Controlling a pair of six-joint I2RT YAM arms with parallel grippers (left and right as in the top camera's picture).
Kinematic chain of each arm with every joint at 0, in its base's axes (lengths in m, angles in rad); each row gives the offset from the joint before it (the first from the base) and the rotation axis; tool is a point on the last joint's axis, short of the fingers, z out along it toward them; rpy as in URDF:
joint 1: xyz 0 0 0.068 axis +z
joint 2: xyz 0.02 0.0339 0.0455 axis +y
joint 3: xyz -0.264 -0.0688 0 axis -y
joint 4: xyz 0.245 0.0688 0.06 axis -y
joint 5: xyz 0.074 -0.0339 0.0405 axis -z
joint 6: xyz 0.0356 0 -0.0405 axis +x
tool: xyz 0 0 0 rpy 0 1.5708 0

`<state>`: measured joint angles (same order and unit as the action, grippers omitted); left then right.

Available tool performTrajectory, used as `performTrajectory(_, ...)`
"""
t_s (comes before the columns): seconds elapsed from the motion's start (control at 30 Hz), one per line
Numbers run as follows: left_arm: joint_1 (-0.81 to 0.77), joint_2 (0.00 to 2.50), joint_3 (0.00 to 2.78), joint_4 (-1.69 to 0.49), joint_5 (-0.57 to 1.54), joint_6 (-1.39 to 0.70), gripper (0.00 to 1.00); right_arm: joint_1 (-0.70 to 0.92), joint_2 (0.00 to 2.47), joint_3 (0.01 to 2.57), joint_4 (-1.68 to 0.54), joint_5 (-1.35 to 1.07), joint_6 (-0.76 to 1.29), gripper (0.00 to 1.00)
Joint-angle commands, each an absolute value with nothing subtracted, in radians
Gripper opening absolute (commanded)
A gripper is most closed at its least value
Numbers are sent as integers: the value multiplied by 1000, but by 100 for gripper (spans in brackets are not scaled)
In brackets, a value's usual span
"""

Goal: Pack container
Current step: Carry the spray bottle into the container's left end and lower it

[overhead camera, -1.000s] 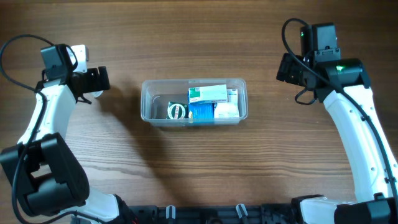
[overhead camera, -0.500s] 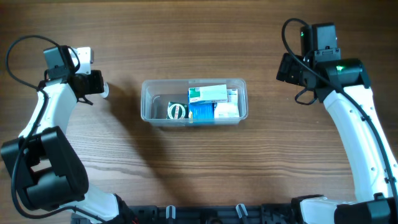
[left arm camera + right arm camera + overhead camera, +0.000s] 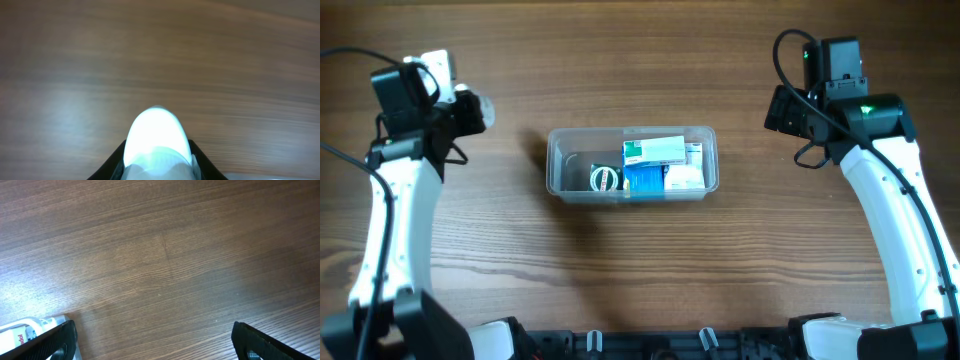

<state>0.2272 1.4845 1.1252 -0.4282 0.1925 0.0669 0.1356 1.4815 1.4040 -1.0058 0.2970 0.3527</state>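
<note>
Several boxes point(image 3: 655, 165) sit in the container point(image 3: 554, 170); left gripper point(image 3: 468, 113) clamps a bottle point(image 3: 156, 136), right gripper point(image 3: 152, 335) gapes empty.

The top camera looks straight down on the whole desk point(image 3: 640, 270), with the container point(image 3: 556, 170) in the middle. The left wrist camera sits very near and looks over a white round thing point(image 3: 155, 140) between its fingers point(image 3: 114, 167) at blurry desk wood. The right wrist camera looks down too. The container's corner point(image 3: 47, 322), lower left, shows in that view.
</note>
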Motion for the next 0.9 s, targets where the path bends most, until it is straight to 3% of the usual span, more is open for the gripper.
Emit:
performTrajectory(0.0, 115, 1365, 1126, -436, 235, 32, 8, 136, 1478, 1405, -1003, 316, 341, 100)
performTrajectory(0.43, -246, 1286, 1126, -608, 52, -44, 4, 136, 1478, 1405, -1003, 316, 340, 100)
performTrajectory(0.87, -275, 1418, 1126, -693, 25, -144, 4, 136, 1478, 1405, -1003, 316, 340, 100)
